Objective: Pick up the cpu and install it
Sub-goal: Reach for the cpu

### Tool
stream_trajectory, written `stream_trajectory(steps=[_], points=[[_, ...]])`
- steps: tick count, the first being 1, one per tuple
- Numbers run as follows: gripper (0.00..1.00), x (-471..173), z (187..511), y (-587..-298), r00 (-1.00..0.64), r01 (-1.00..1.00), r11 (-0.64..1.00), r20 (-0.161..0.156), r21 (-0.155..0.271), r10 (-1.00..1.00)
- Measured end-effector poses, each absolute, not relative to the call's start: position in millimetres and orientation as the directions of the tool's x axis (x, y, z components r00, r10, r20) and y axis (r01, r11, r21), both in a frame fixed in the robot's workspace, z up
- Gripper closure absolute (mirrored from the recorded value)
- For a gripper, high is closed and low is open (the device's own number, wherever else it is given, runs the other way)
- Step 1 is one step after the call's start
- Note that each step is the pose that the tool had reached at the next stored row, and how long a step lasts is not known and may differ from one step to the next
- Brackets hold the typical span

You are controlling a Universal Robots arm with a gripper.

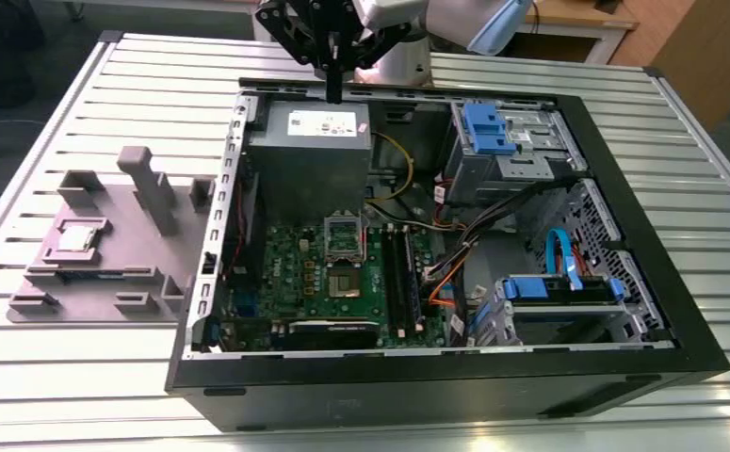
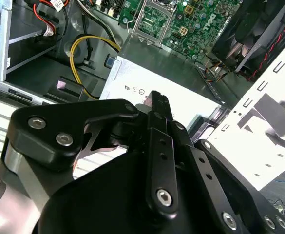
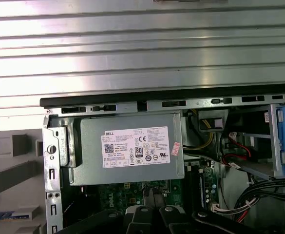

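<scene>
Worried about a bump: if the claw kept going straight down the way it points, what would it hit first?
Probably the grey power supply box, near its white label; the claw hangs over it. Depth is unclear, so the case's rim is possible.

A silver table [image 1: 126, 85] of long ribbed metal slats spans the exterior view. An open black computer case [image 1: 440, 391] lies flat on it, filling the middle and the exterior view's right. Just beside the case, at the exterior view's left, a grey plastic holder [image 1: 138, 254] with raised blocks and slots rests on the slats.
</scene>
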State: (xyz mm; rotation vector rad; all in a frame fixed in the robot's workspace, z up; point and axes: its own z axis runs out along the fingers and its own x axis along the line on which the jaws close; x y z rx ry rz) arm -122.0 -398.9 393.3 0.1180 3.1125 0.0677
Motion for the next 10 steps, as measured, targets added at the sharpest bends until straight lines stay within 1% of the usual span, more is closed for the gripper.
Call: stream_trajectory(steps=[10], points=[[0.89,-129.6,393.3,-398.9,-0.997,0.075,0.996,-0.025,0.044,0.076]])
